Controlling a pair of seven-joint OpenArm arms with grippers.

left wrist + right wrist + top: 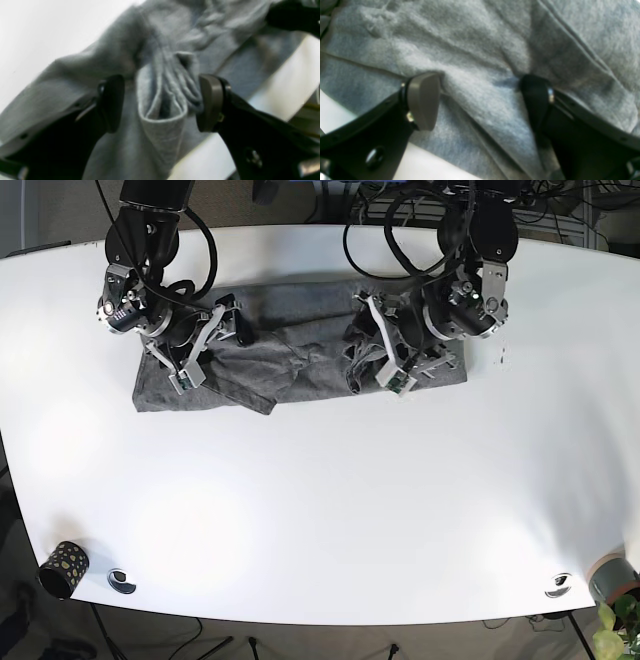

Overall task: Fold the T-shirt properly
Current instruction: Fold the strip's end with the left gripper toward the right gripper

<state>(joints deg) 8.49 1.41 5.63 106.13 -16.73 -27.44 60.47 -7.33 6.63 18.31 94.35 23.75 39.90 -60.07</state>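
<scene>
Grey T-shirt [290, 360] lies crumpled across far side of white table [330, 510]. Left gripper [161, 102]: jaws wide apart, a bunched fold standing between them (pads not pinching it). Right gripper [480, 100]: jaws spread wide, pressed down onto the cloth, gripping nothing.

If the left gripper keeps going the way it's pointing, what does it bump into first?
Most likely the bunched fold of the gray T-shirt, which sits between the left gripper's open fingers. Depth is blurry, so contact may already be close.
</scene>
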